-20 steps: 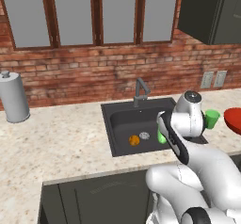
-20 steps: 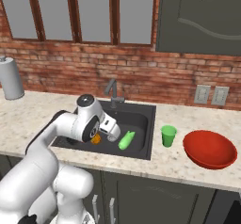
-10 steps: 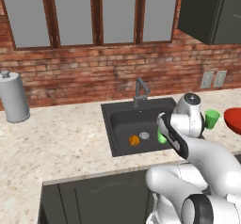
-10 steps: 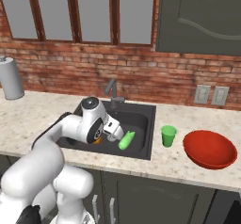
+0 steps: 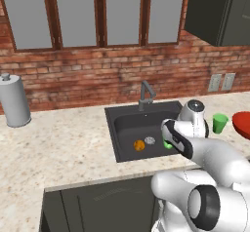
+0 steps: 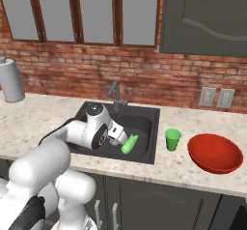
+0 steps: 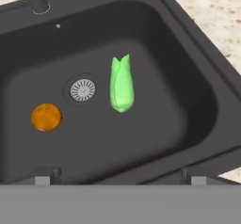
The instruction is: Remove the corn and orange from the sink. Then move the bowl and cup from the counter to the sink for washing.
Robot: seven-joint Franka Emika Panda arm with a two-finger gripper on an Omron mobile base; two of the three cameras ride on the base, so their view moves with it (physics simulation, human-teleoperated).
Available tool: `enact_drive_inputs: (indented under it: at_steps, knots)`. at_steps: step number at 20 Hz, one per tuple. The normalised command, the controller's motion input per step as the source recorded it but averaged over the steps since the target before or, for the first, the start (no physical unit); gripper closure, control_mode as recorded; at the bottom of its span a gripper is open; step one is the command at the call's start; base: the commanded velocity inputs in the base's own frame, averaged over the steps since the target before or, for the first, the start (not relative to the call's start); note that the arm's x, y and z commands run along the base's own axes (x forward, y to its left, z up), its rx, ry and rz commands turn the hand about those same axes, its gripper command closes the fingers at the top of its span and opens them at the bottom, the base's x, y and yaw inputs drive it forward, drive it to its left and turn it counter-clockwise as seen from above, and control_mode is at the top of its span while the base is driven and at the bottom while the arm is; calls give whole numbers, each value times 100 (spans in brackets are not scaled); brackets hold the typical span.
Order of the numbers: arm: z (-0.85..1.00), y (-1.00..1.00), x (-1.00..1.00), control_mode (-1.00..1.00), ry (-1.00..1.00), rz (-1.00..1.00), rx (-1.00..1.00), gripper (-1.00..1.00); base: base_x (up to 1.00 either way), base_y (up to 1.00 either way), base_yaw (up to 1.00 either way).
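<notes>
The dark sink [image 7: 197, 44] holds the green corn [image 7: 121, 84], lying just right of the silver drain [image 7: 83, 90], and the orange [image 7: 46, 117] to the drain's left. My gripper [image 7: 118, 175] hangs open above the basin's near side, its fingertips [image 7: 47, 173] spread wide with nothing between them. In the right base view the gripper [image 6: 117, 136] hovers over the sink [image 6: 150, 127] just left of the corn [image 6: 129, 144]. The orange [image 5: 139, 145] also shows on the basin floor. The green cup [image 6: 172, 139] and red bowl [image 6: 214, 152] stand on the counter right of the sink.
A dark angular faucet [image 6: 115, 93] rises at the sink's back edge. A paper towel roll [image 5: 13, 102] stands far left on the speckled counter [image 5: 63, 143]. Brick wall and windows lie behind, with a dark cabinet [image 6: 202, 16] overhead on the right.
The hand has swung lower and further over the basin, toward the corn. The jaws stay open; corn, orange, cup and bowl have not moved.
</notes>
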Motion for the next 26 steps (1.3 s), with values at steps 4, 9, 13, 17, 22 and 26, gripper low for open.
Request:
enact_drive_inputs:
  at_steps: [4,9,13,17,22,26]
  knots:
    - [-19,-1,13,-100,-2,0,0,-100,0,0,0]
    - [-20,-6,9,-100,0,0,0,-100,0,0,0]
    - [-18,-5,13,-100,0,0,0,-100,0,0,0]
    - [-16,-2,15,-100,0,0,0,-100,0,0,0]
    - [-16,0,18,-100,0,0,0,-100,0,0,0]
    - [-16,-4,13,-100,0,0,0,-100,0,0,0]
